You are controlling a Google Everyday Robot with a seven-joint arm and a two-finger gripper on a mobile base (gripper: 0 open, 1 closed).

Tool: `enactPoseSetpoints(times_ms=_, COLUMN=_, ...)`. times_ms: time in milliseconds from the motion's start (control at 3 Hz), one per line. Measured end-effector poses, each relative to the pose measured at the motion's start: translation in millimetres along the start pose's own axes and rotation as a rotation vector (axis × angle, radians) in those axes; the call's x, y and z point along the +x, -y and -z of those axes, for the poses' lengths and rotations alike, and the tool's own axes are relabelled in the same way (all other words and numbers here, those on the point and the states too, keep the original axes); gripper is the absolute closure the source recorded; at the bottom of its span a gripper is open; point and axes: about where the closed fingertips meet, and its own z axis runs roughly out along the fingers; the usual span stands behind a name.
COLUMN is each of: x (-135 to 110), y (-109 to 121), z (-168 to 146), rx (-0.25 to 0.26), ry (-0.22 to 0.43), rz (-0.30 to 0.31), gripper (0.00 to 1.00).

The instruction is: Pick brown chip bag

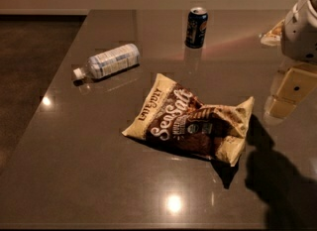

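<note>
The brown chip bag lies flat and crinkled in the middle of the dark glossy table. It has a dark brown centre, cream-tan edges and white "Sea Salt" and dark "Late July" lettering. My gripper hangs at the right edge of the view, below the white arm housing. It is to the right of the bag and a little behind it, apart from the bag, with nothing seen in it. Its shadow falls on the table at the lower right.
A clear plastic bottle lies on its side at the back left. A dark blue can stands upright at the back centre. My gripper's other finger shows at the back right, partly behind the arm. The table's left edge runs diagonally beside dark floor.
</note>
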Motion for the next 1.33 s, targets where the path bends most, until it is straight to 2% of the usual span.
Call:
enactPoseSetpoints(times_ms=333, x=0, y=0, z=0, rx=0.000, ry=0.000, rz=0.000, gripper=0.00)
enactPoseSetpoints(times_ms=667, x=-11, y=-6, z=-10, rx=-0.019, ry=-0.009, rz=0.013, gripper=0.00)
enactPoseSetpoints(times_ms=1333, x=-45, y=-21, z=-41, rx=-0.103, ry=-0.016, rz=0.014, gripper=0.00)
